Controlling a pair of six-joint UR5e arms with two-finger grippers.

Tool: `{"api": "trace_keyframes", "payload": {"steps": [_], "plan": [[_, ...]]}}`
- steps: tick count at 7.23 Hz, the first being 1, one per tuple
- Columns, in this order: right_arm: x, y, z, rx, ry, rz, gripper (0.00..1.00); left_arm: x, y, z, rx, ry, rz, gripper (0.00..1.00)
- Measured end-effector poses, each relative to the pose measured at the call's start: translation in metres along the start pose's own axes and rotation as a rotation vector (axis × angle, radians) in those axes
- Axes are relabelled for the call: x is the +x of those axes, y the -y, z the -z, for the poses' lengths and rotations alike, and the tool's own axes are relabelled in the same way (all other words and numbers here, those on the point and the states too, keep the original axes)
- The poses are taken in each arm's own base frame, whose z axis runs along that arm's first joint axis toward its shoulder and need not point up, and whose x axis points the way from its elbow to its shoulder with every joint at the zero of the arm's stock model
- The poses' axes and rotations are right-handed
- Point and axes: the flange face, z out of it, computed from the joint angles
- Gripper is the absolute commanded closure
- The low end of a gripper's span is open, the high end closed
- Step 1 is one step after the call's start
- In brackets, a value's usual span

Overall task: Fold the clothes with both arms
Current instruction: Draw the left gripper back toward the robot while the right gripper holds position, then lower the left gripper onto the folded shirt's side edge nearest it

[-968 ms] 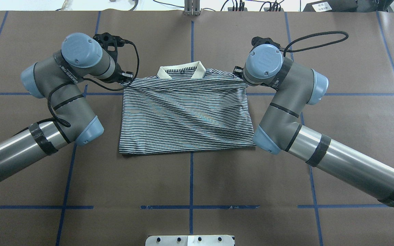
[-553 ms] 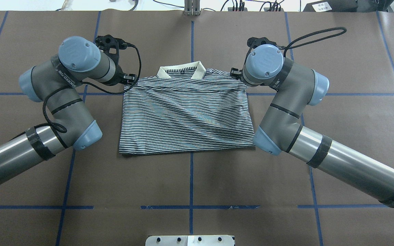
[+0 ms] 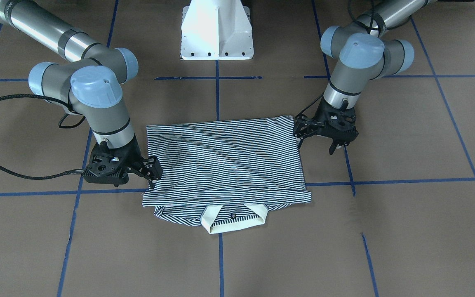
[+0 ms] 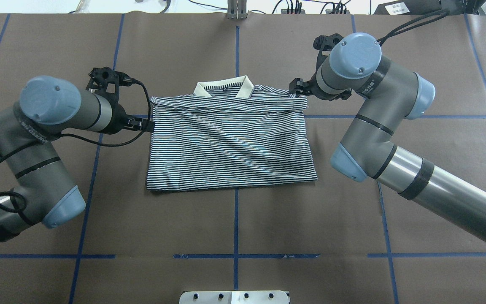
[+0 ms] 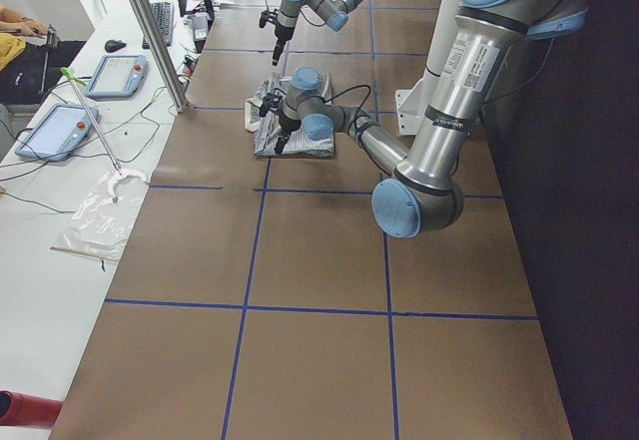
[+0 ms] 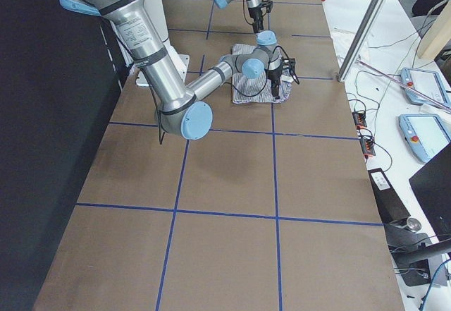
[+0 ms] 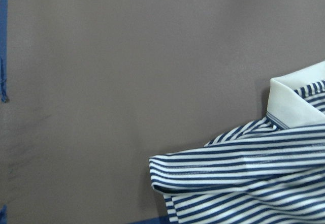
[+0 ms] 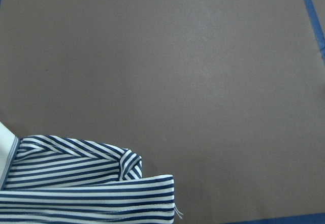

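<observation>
- Both arms have swung outward; the left claw (image 3: 316,141) has left the shirt's (image 4: 230,143) corner and is beside its side edge.
- Left claw: fingers spread, holding nothing.
- Right claw (image 3: 153,173): at the far corner, fingers spread.
- Shirt lies folded.

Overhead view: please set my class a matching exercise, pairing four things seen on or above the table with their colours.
Things:
A. collar of the polo shirt
B. tape lines
C. table cover
D. left gripper

Colours:
1. blue
2. black
3. cream
4. brown

Pairs: A-3, B-1, C-4, D-2
</observation>
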Motion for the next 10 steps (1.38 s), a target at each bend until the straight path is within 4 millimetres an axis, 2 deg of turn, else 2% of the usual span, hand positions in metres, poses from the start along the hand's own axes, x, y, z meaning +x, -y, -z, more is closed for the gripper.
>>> {"api": "trace_keyframes", "payload": {"steps": [1, 2, 3, 4, 6, 7, 8, 10], "plan": [[0.002, -0.001, 0.002, -0.001, 0.003, 0.0, 0.0, 0.013, -0.032, 0.003, -0.027, -0.025, 0.066, 0.47], [0.003, -0.001, 0.003, 0.0, 0.004, -0.003, 0.0, 0.027, -0.06, -0.002, -0.046, -0.036, 0.141, 0.52], [0.003, -0.001, 0.003, 0.001, 0.005, -0.006, 0.0, 0.04, -0.082, -0.01, -0.053, -0.033, 0.195, 0.52], [0.003, -0.001, 0.003, 0.002, 0.005, -0.008, 0.0, 0.047, -0.094, -0.015, -0.059, -0.031, 0.221, 0.52], [0.002, -0.001, 0.004, 0.002, 0.006, -0.007, 0.0, 0.051, -0.102, -0.023, -0.067, -0.023, 0.231, 0.53], [0.002, -0.001, 0.004, 0.002, 0.006, -0.006, 0.0, 0.051, -0.104, -0.026, -0.071, -0.019, 0.23, 0.87], [0.002, -0.001, 0.004, 0.003, 0.006, -0.004, 0.0, 0.053, -0.107, -0.029, -0.077, -0.018, 0.227, 1.0], [0.003, 0.0, 0.004, 0.005, 0.005, -0.001, 0.0, 0.056, -0.111, -0.029, -0.084, -0.021, 0.218, 1.0]]}}
